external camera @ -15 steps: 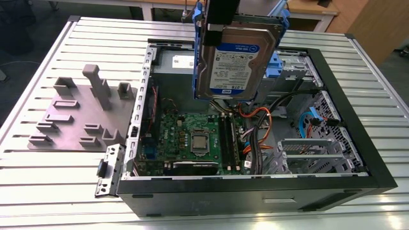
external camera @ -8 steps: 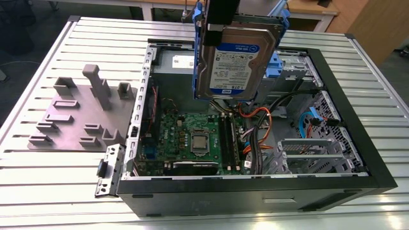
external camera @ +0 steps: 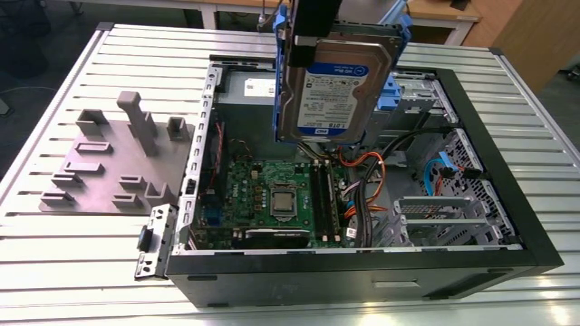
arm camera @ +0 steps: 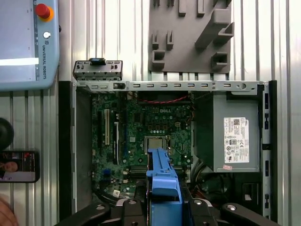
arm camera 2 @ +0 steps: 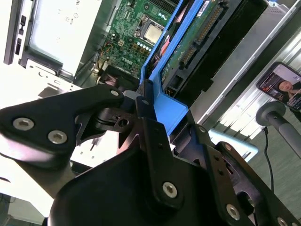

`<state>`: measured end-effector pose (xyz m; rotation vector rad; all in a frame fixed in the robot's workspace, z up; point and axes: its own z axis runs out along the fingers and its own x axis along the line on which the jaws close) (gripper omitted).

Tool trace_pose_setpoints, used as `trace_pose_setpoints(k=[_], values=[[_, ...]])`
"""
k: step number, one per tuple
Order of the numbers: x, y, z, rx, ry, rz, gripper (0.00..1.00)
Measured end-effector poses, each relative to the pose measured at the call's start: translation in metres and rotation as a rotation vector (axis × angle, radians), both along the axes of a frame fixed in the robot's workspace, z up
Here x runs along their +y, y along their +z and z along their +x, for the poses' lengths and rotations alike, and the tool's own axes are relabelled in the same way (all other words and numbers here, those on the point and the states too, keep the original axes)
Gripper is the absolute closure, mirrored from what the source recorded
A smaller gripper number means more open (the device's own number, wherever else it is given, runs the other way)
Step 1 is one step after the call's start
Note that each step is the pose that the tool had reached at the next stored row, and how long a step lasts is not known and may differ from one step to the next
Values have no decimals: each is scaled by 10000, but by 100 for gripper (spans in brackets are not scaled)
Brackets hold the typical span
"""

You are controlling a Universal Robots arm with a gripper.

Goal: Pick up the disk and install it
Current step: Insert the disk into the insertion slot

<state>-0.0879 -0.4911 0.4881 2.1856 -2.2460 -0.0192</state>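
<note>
Closest to my wrist cameras is the gripper [arm camera 2: 157,106], black linkage bars fanning back toward the lens. Its fingers [arm camera 2: 146,113] are clenched on the blue frame at one end of the disk [external camera: 335,88], one on either side. From the fingers the disk hangs on edge and runs straight down, its silver face and blue-and-white label turned to the exterior camera. Directly beneath the fingers lies the open computer case [external camera: 363,278], so I am holding the disk over its interior. Whether the disk's lower edge is clear of the orange cables [external camera: 367,166] I cannot tell. Deeper under the fingers is the green motherboard [arm camera: 150,122]. Off to one side of them, inside the case, is the grey power supply box [arm camera: 235,136] with its white sticker. Past the case wall, well away from the fingers, a small metal bracket [arm camera: 97,69] lies just beside the case rim. Beyond it a grey fixture plate [arm camera: 188,37] with raised blocks rests on the slatted table [external camera: 73,258]. Farthest out on the table are the teach pendant [arm camera: 23,42] and a phone [arm camera: 19,165].
</note>
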Motion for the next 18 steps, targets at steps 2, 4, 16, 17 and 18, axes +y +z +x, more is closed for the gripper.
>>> trace_pose_setpoints(k=[2, 4, 16, 17, 18], values=[[-37, -2, 0, 0, -1, -1, 64], [-86, -6, -1, -1, -1, 1, 64], [-231, -32, 122, 2, -1, 0, 64], [-232, -36, 138, 2, -1, 1, 64], [-233, -39, 146, 1, -1, 3, 64]])
